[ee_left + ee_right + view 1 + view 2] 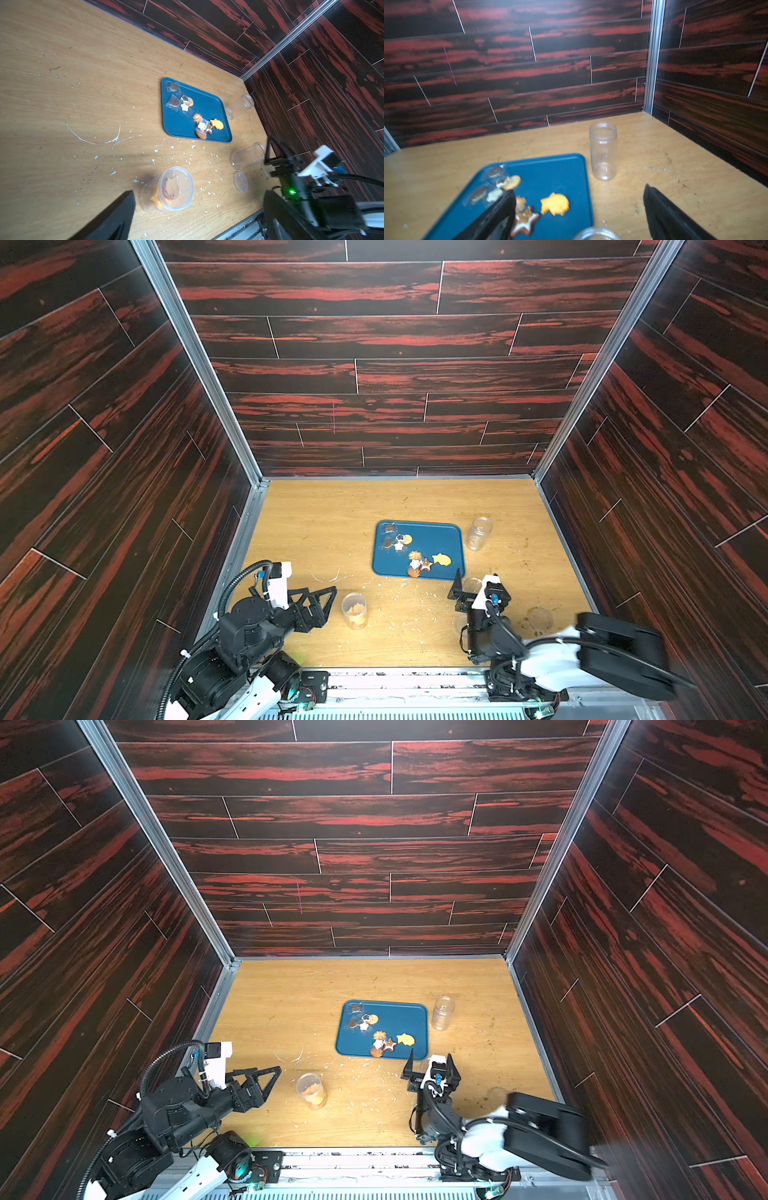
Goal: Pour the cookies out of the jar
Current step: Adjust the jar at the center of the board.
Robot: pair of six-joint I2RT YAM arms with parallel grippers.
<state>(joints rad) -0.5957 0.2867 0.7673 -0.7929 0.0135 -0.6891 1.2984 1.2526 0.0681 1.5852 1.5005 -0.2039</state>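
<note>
The clear plastic jar (354,610) looks light, stiff and slick, seemingly lidded; I would clasp its mid-wall gently. The golden cookies (169,188) inside seem brittle. It stands on the tabletop (316,531) off the corner of the blue tray (440,539) nearest the left pincer (327,609), whose jaws are apart. The right pincer (477,581), likewise apart, flanks an empty jar (245,158) by the tray's other near corner
</note>
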